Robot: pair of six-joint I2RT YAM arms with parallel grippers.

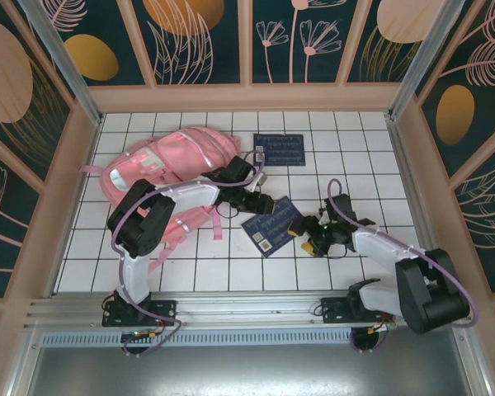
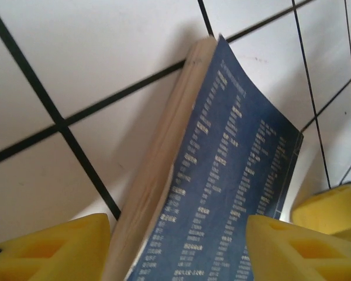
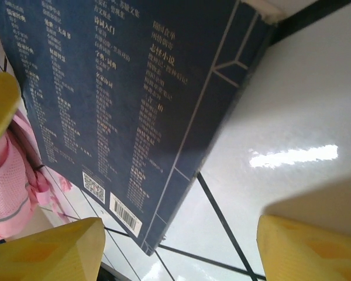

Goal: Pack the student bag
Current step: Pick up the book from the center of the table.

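The student bag lies on its side at the far left of the white tiled table, its pink straps trailing towards the near edge. A slice of its pink fabric also shows at the left of the right wrist view.

Two dark blue books lie to its right. One book lies flat further back, just beyond the bag's right end. The other, the nearer book, lies askew in the middle of the table, between the two hands.

The left hand reaches over the bag's near edge to this book's far left corner. In its own camera the yellow fingers stand parted on either side of the cover – released, not clenched. Whether the pads touch the book cannot be told.

The right hand sits at the book's right edge. Its camera shows the fingers spread wide – released, holding nothing. The book's back cover, with barcode and printed rows, fills the space ahead, and its near corner ends between the fingers.
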